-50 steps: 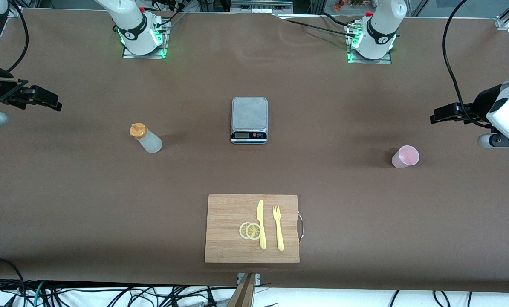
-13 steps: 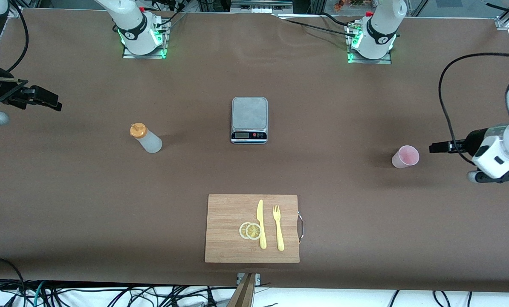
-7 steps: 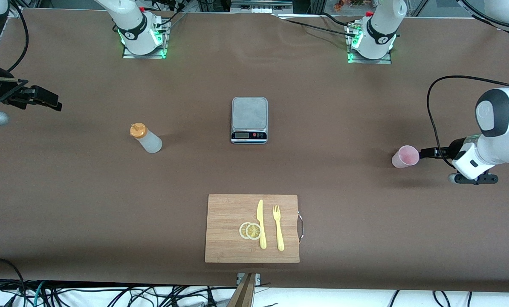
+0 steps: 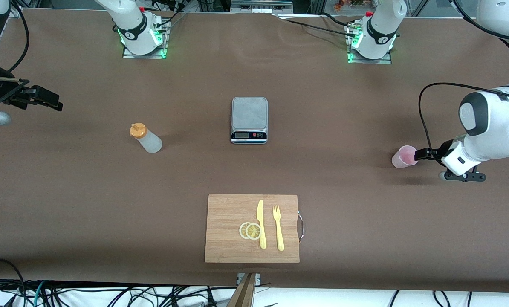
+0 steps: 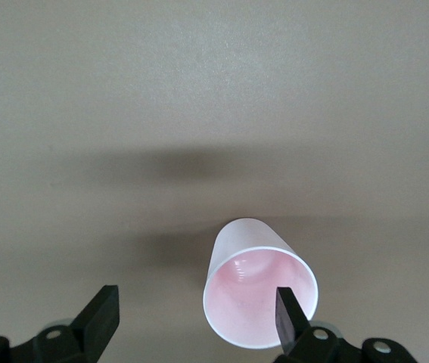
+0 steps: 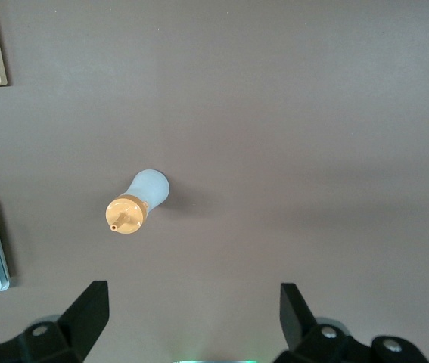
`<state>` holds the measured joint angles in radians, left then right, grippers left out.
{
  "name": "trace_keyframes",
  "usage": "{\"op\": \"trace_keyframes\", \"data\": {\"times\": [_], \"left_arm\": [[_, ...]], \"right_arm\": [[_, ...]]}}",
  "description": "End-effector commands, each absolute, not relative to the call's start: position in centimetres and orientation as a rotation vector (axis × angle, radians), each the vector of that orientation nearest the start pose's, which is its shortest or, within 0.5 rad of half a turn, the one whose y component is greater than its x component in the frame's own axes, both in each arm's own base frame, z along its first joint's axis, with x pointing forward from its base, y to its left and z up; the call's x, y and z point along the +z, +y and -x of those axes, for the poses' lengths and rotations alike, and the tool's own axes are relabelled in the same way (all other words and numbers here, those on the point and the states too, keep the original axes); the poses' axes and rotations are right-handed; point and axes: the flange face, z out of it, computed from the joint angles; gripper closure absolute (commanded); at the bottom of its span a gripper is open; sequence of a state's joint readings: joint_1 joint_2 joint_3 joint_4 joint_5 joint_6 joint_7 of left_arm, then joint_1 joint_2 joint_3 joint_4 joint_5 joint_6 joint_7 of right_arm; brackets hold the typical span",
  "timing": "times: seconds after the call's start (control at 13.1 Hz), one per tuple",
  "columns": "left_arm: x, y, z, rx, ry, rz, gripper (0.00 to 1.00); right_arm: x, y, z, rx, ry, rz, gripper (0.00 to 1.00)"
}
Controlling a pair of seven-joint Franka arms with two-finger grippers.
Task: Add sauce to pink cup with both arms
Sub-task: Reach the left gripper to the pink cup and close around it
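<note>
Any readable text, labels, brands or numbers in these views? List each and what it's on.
None can be read.
Small silver kitchen scale: its dark display strip and buttons show marks too small to read.
Left arm's black band near the table edge: white lettering, too small to read.
Round marks on both arm bases: unreadable.
Whitish squeeze bottle with orange cap and pale pink plastic cup: no label visible.

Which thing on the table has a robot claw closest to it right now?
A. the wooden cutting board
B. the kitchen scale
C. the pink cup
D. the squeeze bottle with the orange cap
C. The left gripper sits right at the pink cup, with its fingers still above the cup, while the right gripper waits near the right arm's end of the table, well away from the sauce.
</note>
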<state>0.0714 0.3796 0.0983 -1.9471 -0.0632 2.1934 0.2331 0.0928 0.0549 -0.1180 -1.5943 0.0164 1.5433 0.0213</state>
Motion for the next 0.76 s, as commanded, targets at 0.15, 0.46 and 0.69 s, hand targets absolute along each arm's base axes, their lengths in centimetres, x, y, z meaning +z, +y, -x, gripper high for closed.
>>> {"op": "trace_keyframes", "data": {"times": [0.15, 0.46, 0.69], "left_arm": [[25.7, 9.7, -57.8, 0.146, 0.095, 3.163, 0.10], [25.0, 9.6, -57.3, 0.161, 0.126, 3.175, 0.15], [24.6, 9.6, -57.1, 0.167, 0.107, 3.194, 0.52]], "right_arm": [[58.9, -0.9, -56.1, 0.158, 0.056, 3.125, 0.00], [58.9, -0.8, -56.1, 0.160, 0.060, 3.125, 0.00], [58.9, -0.9, -56.1, 0.158, 0.065, 3.123, 0.00]]}}
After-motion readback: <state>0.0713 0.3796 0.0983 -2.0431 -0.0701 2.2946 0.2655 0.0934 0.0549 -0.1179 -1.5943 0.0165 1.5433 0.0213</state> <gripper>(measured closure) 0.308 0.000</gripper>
